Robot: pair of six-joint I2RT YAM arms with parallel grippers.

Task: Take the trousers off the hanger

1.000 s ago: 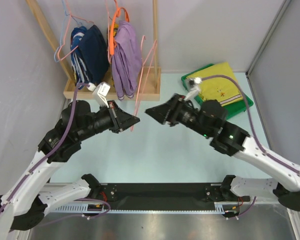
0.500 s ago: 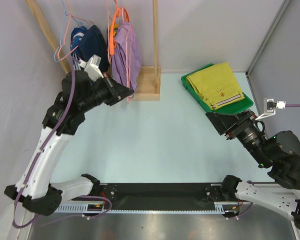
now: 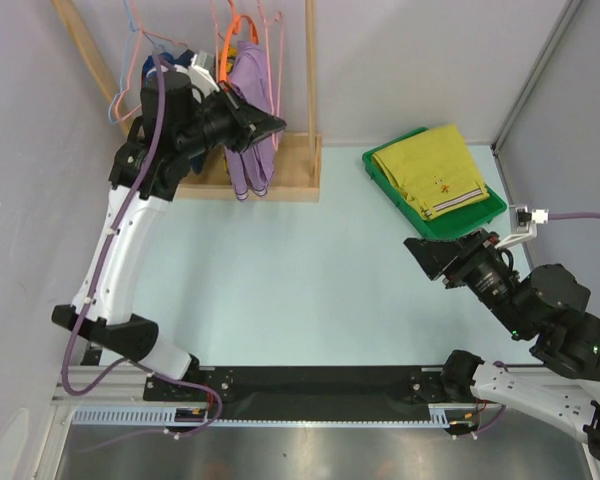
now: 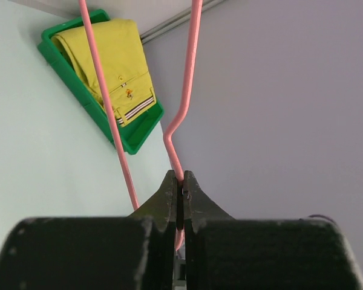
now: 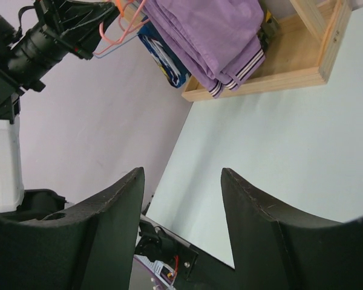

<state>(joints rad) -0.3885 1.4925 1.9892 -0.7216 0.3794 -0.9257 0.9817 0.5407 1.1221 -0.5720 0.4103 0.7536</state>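
Note:
The mustard-yellow trousers (image 3: 432,168) lie folded in a green tray (image 3: 477,219) at the back right, off the hanger; they also show in the left wrist view (image 4: 116,60). My left gripper (image 3: 279,124) is raised at the wooden rack and is shut on the thin pale-pink wire hanger (image 3: 277,60). In the left wrist view the wire (image 4: 190,66) is pinched between the closed jaws (image 4: 181,179). My right gripper (image 3: 417,258) hovers over the table below the tray, open and empty (image 5: 181,175).
The wooden rack (image 3: 295,170) stands at the back left with a lilac garment (image 3: 252,95) on an orange hanger (image 3: 230,45), navy garments partly hidden behind my left arm, and more wire hangers. Grey walls close both sides.
My left arm has lifted the pink hanger from above the table up to the rack. My right arm pulled back from the middle to the right side and has since shifted slightly left.

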